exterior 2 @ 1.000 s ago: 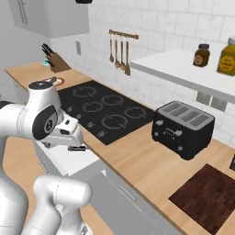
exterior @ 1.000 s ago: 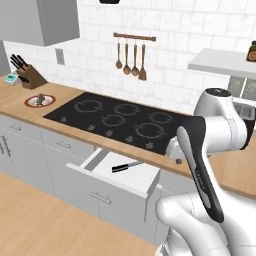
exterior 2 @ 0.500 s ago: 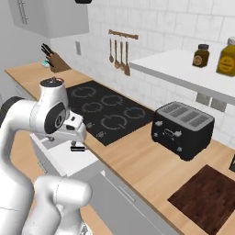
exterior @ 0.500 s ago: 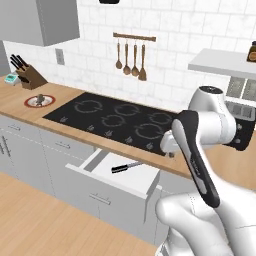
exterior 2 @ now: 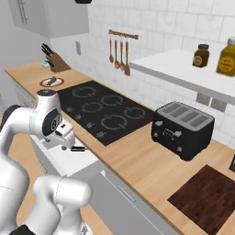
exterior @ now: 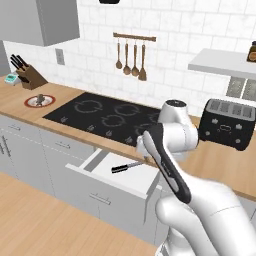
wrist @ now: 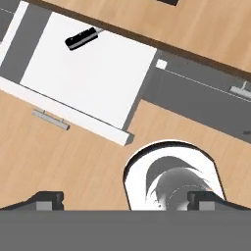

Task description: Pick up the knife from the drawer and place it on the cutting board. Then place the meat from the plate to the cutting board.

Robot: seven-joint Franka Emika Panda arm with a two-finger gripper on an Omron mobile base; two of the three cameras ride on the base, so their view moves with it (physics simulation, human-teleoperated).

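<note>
A kitchen counter runs from left to right beneath a white tiled wall. At the far left stands a wooden knife block [exterior: 27, 76], and just to its right sits the red-rimmed plate [exterior: 39, 101] with the small lump of meat [exterior: 40, 100] on it. Next comes a black stovetop [exterior: 107, 117], with wooden spoons [exterior: 130, 61] hanging on the wall above it. Below the stovetop's near edge, the drawer [exterior: 107, 181] is pulled open, and the knife [exterior: 126, 167] lies on its white floor near the back, black handle to the left, blade pointing right toward the counter edge. The white robot arm bends over the drawer's right side. The gripper [wrist: 125, 198] points down at the wooden floor and the drawer front; its two dark fingertips [wrist: 48, 200] stand wide apart with nothing between them. From the hand camera the knife lies well away from the fingers. Further right on the counter is a black toaster [exterior 2: 182, 130], and at the far right lies the dark brown cutting board [exterior 2: 207, 199], bare.
</note>
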